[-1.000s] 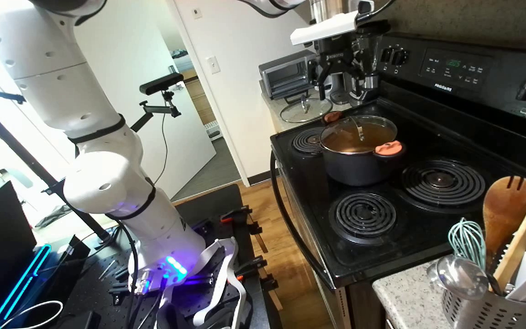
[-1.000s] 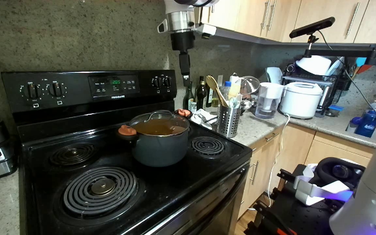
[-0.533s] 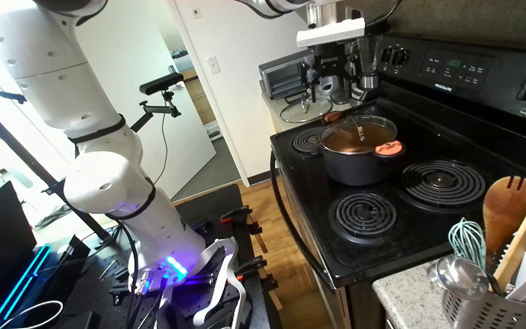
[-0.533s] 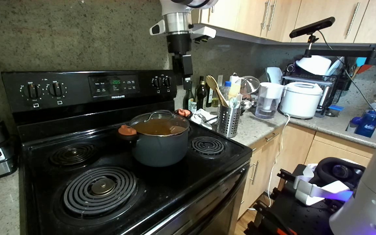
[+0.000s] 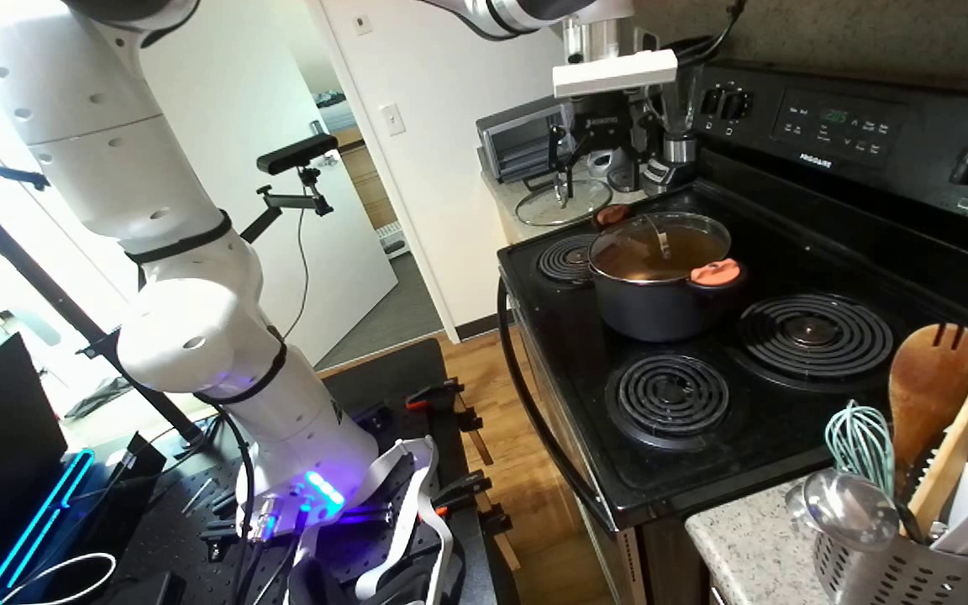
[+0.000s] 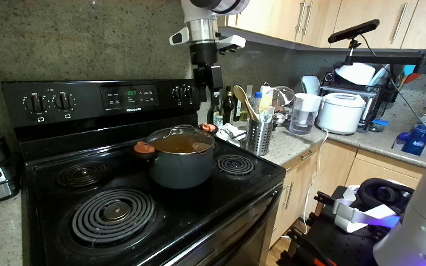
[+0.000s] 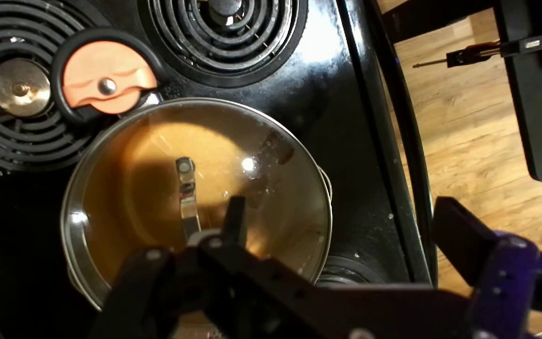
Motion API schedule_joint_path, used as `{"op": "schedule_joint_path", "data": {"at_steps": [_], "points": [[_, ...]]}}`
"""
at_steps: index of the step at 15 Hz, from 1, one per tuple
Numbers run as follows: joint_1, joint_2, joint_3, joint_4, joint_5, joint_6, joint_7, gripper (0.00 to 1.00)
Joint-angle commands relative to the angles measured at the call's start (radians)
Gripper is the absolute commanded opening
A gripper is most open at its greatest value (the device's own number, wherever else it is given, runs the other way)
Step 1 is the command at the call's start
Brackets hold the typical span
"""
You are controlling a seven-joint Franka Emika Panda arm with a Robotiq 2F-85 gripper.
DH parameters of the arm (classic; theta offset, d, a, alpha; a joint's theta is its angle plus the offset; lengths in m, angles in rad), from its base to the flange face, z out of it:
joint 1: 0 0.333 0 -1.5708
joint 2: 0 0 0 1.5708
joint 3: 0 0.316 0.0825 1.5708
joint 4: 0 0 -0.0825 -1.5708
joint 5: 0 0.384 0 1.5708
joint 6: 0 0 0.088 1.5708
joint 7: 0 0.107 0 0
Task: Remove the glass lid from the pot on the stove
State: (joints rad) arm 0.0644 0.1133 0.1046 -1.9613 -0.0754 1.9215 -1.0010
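The black stove (image 6: 183, 220) is the desk here, and the dark pot (image 6: 181, 171) stands near the middle of it, in from the front edge, with coil burners (image 6: 115, 214) out toward the corners. On the pot sits the glass lid (image 7: 214, 179), its arched metal handle (image 7: 187, 188) on top and amber showing through; orange grips (image 6: 144, 147) poke out either side. Overhead hangs the pincer (image 7: 340, 214), its fingers (image 7: 236, 221) spread wide and holding nothing, clear of the lid below. In the wrist view one finger crosses in front of the glass while the other appears past the front edge. Along the back edge I see green digits (image 6: 131, 92) on the control panel (image 6: 94, 98). Past one side edge stands a steel utensil holder (image 6: 259, 138); past the opposite one, another glass lid (image 5: 581, 206) lies near a toaster oven (image 5: 526, 139).
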Motion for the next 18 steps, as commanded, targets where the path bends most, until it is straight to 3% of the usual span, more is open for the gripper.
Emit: {"op": "schedule_joint_path", "data": {"at_steps": [1, 10, 18], "points": [[0.001, 0.000, 0.000, 0.002, 0.000, -0.002, 0.000, 1.00], [-0.003, 0.151, 0.009, 0.174, -0.004, 0.025, -0.062, 1.00], [-0.006, 0.271, 0.013, 0.226, -0.073, 0.114, -0.143, 1.00]]}}
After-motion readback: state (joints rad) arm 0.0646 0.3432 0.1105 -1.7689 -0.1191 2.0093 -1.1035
